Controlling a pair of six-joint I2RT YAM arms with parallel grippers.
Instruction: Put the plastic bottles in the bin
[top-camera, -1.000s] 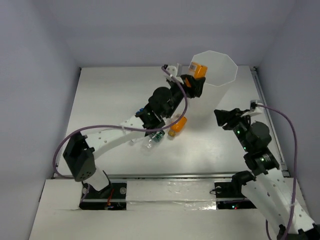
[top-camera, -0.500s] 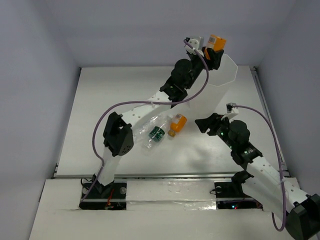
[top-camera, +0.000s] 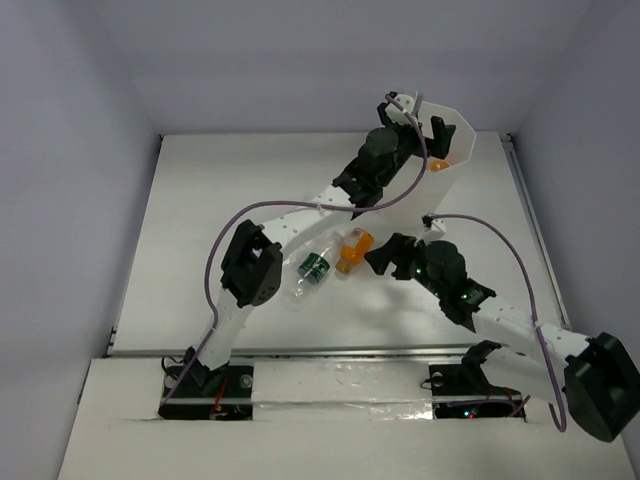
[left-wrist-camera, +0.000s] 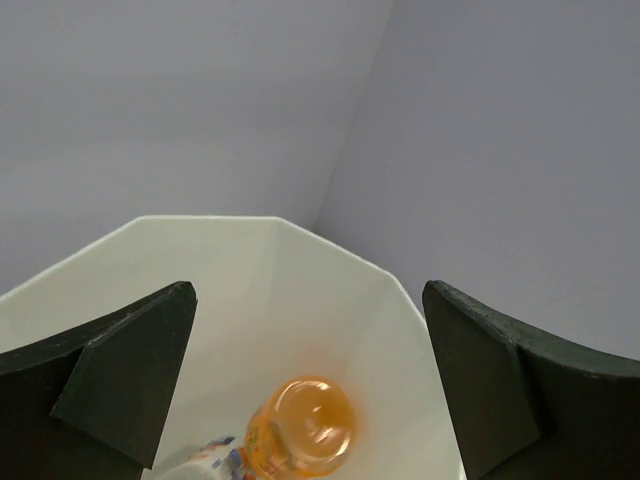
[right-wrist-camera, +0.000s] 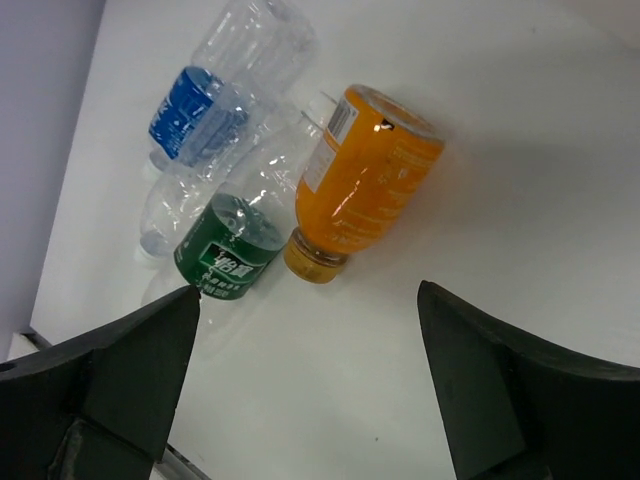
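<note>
The tall translucent white bin (top-camera: 462, 130) stands at the back right. My left gripper (top-camera: 417, 120) hovers over its rim, open and empty. In the left wrist view its dark fingers (left-wrist-camera: 120, 372) frame the bin (left-wrist-camera: 210, 255), and an orange bottle (left-wrist-camera: 300, 432) lies loose inside, bottom up. Four more plastic bottles lie on the table: an orange one (right-wrist-camera: 367, 182), a clear one with a green label (right-wrist-camera: 225, 252), a clear one with a blue label (right-wrist-camera: 210, 105) and another clear one between these two. My right gripper (top-camera: 384, 256) is open and empty just right of the orange table bottle (top-camera: 353, 248).
The left arm (top-camera: 300, 215) stretches diagonally over the table bottles, partly covering the clear ones in the top view. Grey walls close in the white table (top-camera: 220, 200) on the left, back and right.
The left gripper carried the orange bottle up over the bin, opened, and the bottle dropped inside. The right arm swung left toward the bottles on the table and its jaws spread wider.
</note>
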